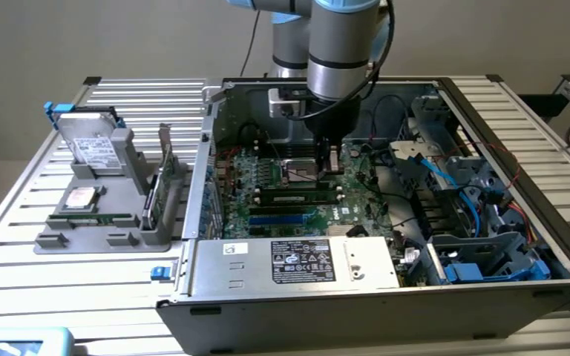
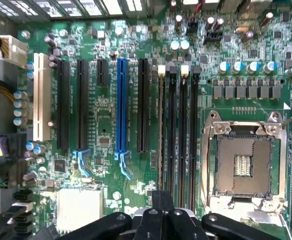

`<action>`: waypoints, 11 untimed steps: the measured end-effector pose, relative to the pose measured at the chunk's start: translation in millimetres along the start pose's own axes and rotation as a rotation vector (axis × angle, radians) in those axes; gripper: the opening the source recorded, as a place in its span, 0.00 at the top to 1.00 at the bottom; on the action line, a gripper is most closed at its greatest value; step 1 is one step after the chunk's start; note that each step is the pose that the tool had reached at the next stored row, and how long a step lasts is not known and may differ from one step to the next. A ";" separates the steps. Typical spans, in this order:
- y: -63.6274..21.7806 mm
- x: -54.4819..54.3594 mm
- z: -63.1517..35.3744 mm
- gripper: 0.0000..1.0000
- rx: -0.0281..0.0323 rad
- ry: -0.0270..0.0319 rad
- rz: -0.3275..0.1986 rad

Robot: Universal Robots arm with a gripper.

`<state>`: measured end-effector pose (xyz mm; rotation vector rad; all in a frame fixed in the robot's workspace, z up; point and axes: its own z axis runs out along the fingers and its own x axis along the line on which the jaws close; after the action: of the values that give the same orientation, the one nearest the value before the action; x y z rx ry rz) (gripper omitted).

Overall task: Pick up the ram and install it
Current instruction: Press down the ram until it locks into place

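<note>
A long narrow green ram (image 1: 92, 220) lies flat in the front of a grey holder (image 1: 57, 239), outside the case at the exterior view's left. My gripper (image 1: 332, 162) hangs well away from it, inside the open computer case, low over the motherboard (image 1: 265, 174) near the CPU socket (image 1: 297, 175). Its fingers are shut with nothing between them. A dark stick with a pale label (image 1: 295, 199) stands in a memory slot just in front of the gripper. In the wrist view the shut gripper (image 2: 162, 199) points at one end of the black memory slots (image 2: 178, 130), beside the bare CPU socket (image 2: 243, 165).
The holder also carries a silver hard drive (image 1: 92, 144), a CPU chip (image 1: 80, 196) and an upright green expansion card (image 1: 166, 178). Case walls, the power supply (image 1: 295, 261), blue cables (image 1: 444, 178) and drive cages (image 1: 488, 256) crowd the gripper. The slatted table (image 1: 27, 222) surrounds the case.
</note>
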<state>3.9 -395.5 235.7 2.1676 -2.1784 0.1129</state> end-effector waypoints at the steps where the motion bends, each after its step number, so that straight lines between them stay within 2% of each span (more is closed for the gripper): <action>1: 1.8 0.4 -2.9 0.89 -0.0001 0.0000 0.000; 6: 17.5 0.8 -5.1 0.89 0.0009 0.0002 0.000; 11: 36.3 0.9 -5.1 0.89 0.0078 0.0000 0.001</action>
<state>-32.5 -395.7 240.7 2.1709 -2.1824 0.1216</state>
